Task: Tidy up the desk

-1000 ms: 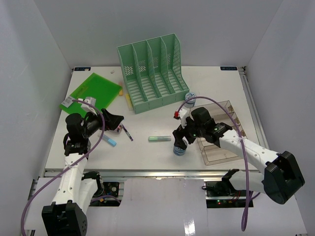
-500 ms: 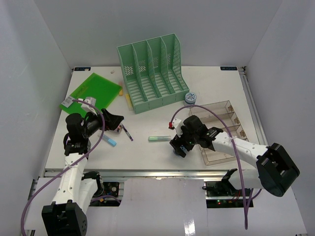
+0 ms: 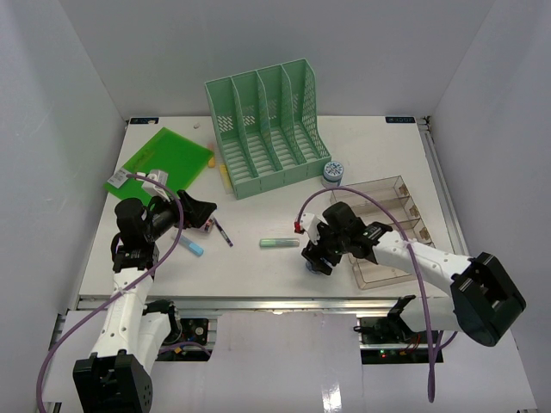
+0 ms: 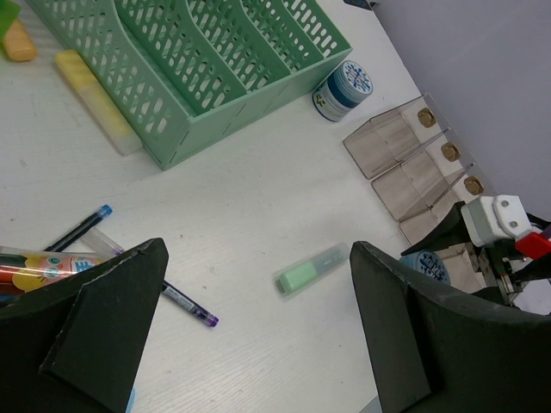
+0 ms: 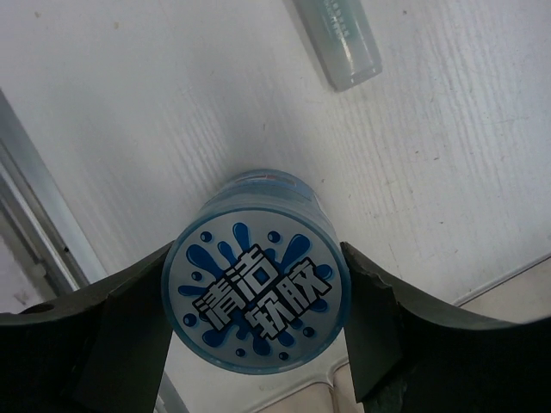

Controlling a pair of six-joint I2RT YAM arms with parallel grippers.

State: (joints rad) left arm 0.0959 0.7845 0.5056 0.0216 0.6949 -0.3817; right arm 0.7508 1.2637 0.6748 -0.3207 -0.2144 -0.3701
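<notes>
Right wrist view: a small round blue jar [image 5: 256, 297] with a printed lid is seen upright on the white worktop [image 5: 172, 103], close to the metal front rail. It is clasped by the right pincer [image 5: 256, 340]: one dark finger is pressed against each side of the jar, so the jaws are kept partly apart by its width. A pale green highlighter [image 5: 337, 43] is seen lying flat just beyond the jar, apart from it.

From the top external camera the worktop is shown as the large white surface under both arms, with every item set on it. A green slotted file rack [image 3: 271, 129] is placed at the far middle, and a second jar [image 3: 333, 174] is stood just beside its right front corner. A clear stepped tray [image 3: 387, 232] is set on the right side, near the right pincer. A flat green board [image 3: 168, 159] is laid at the far left.

The left pincer [image 4: 258, 301] is held above the left part of the worktop with its jaws spread fully wide, and nothing is gripped. Several pens [image 4: 60, 258] are scattered below it, and a yellow highlighter [image 4: 96, 101] is seen beside the file rack.
</notes>
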